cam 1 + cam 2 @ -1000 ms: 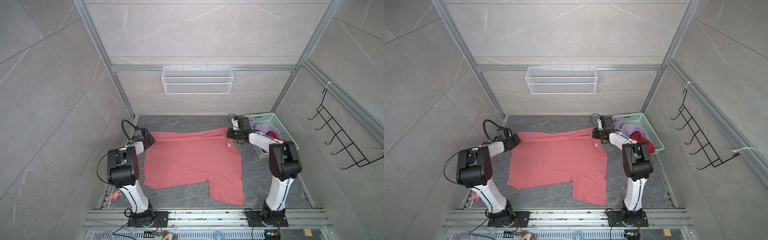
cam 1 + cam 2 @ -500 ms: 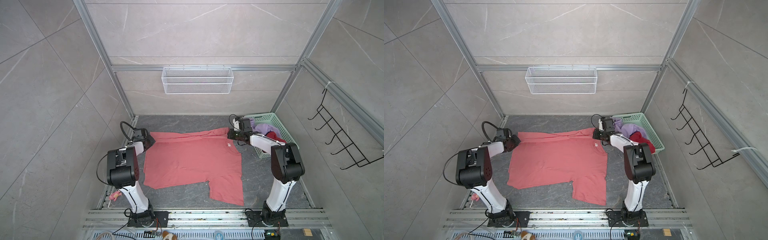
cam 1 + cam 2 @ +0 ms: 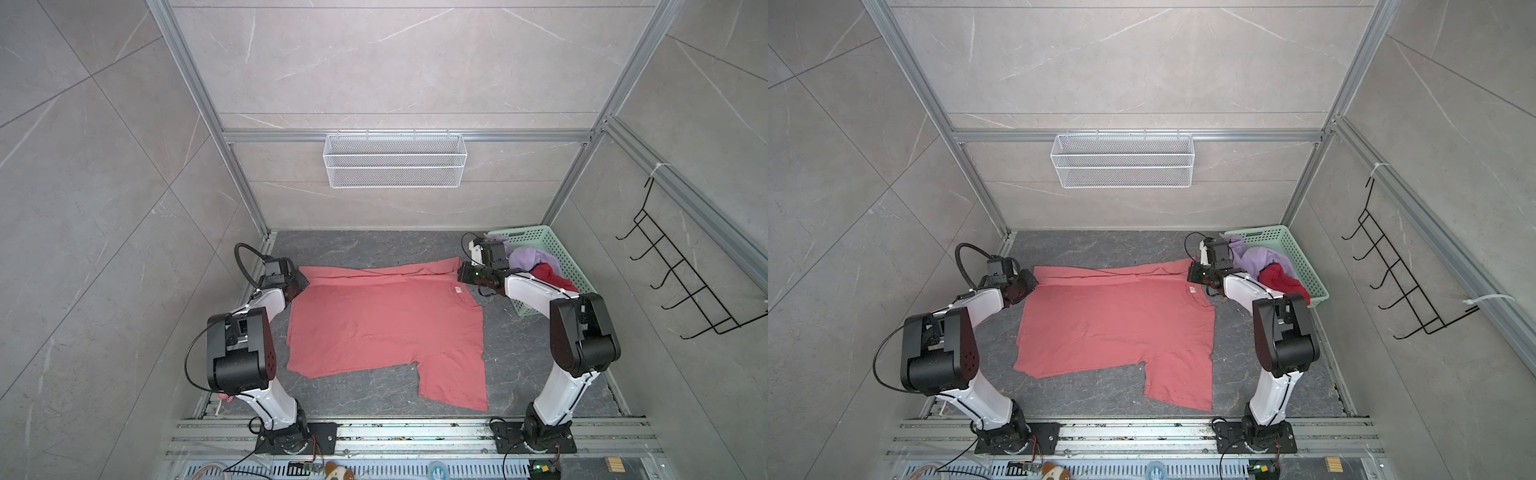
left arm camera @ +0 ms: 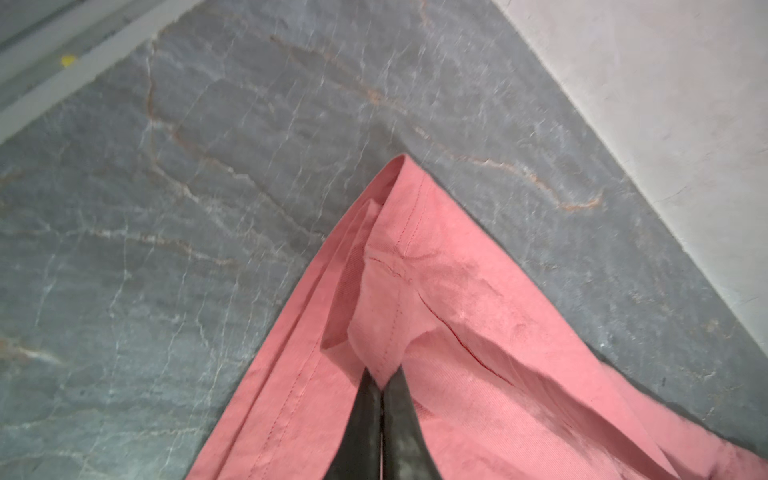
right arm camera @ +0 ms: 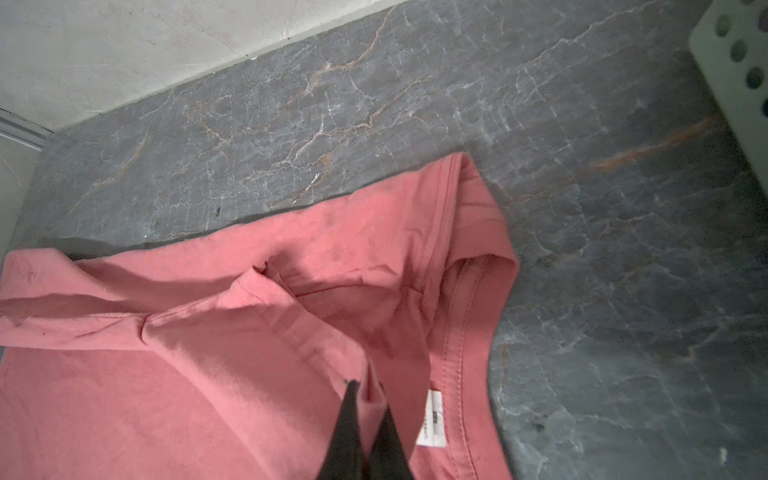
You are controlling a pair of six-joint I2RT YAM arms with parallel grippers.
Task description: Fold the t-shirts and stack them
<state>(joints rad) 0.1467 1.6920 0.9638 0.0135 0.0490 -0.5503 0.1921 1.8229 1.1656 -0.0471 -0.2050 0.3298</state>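
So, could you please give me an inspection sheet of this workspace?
Surface: dark marbled tabletop.
Job's things: salmon-pink t-shirt spread out, far edge folded over; lilac t-shirt and red t-shirt bunched in the green basket.
Clutter: small pink object by the left arm's base, unidentifiable.
Grippers: left hand shut on the pink shirt's corner; right hand shut on it near the collar.
Cables: black cable loops behind the left wrist.
Surroundings: white wire basket on back wall; black hook rack on right wall.
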